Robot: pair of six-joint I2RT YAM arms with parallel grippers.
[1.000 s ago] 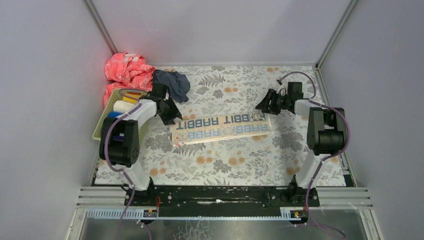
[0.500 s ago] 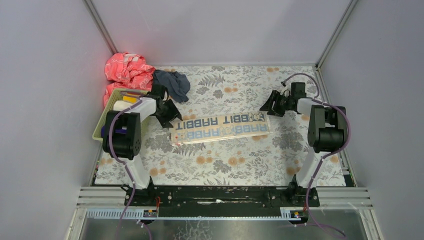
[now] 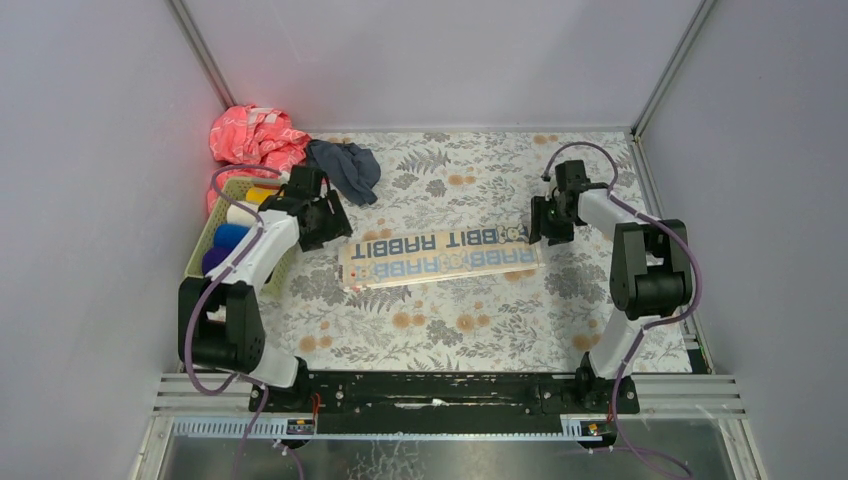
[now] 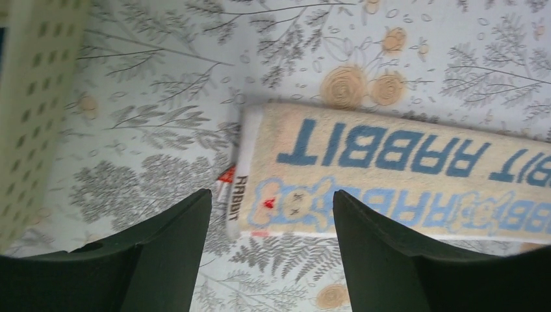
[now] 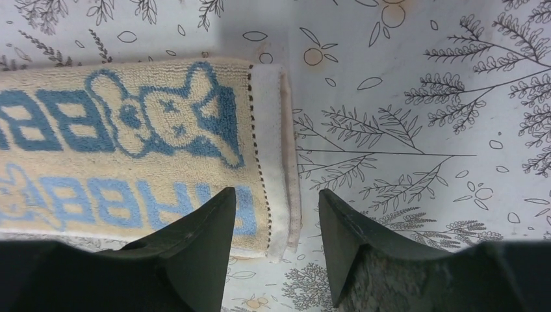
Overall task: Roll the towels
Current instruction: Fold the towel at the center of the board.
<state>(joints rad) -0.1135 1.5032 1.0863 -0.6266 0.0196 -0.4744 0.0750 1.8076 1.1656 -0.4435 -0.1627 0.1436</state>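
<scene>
We see a cream RABBIT towel (image 3: 442, 256) folded into a long strip, flat in the middle, dark grey-blue towel (image 3: 345, 168) crumpled at the back left of centre, yellow roll (image 3: 262, 195), white roll (image 3: 240, 213), blue roll (image 3: 230, 236), purple roll (image 3: 214, 262) in a row at the left edge.

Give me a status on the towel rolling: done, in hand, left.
Done: several rolls sit in the basket. In hand: the RABBIT towel lies flat as a long folded strip; the left gripper and right gripper, both open, hover over its two ends, gripping nothing. Left: rolling that strip, then the dark grey-blue towel crumpled at the back.
</scene>
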